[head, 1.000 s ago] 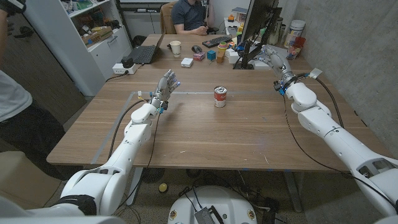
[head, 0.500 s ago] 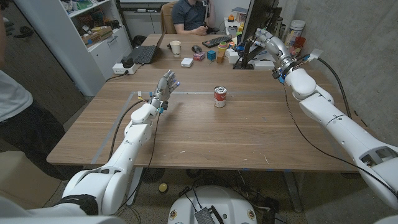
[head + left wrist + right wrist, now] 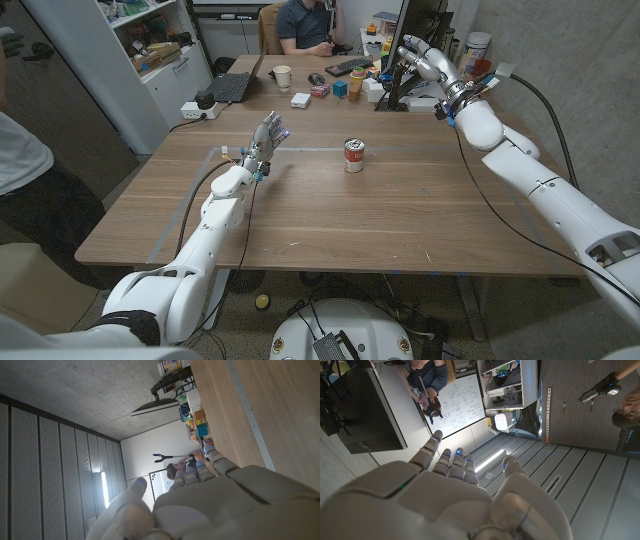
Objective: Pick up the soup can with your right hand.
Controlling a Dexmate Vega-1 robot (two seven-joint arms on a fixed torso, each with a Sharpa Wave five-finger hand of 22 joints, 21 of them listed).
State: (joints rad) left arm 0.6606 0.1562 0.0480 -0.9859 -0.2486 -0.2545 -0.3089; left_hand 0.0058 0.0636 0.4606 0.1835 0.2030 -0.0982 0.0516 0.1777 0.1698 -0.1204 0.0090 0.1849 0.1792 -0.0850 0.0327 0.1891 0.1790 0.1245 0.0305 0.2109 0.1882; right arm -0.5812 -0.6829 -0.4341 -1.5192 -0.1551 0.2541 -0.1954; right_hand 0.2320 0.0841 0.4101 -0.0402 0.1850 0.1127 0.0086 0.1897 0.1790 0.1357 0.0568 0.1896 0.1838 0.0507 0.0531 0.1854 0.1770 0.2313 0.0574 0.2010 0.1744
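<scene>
Soup can (image 3: 354,156) stands upright near mid-table on the wooden table (image 3: 330,225), untouched, w/ both hands well apart from it. Right hand (image 3: 422,58) is raised above the far right table edge by the monitor (image 3: 418,40), fingers apart, holding nothing. Left hand (image 3: 267,135) hovers left of the can, fingers extended & slightly spread, empty.

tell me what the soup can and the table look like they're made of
The soup can looks like metal with a paper label: a pale, silvery rim on top, and a red and white band wrapped round the side. The table looks like wood or wood-look laminate with a matte finish: brown, streaked with long grain lines, with little glare. Which of the two cannot be told from here.
</scene>
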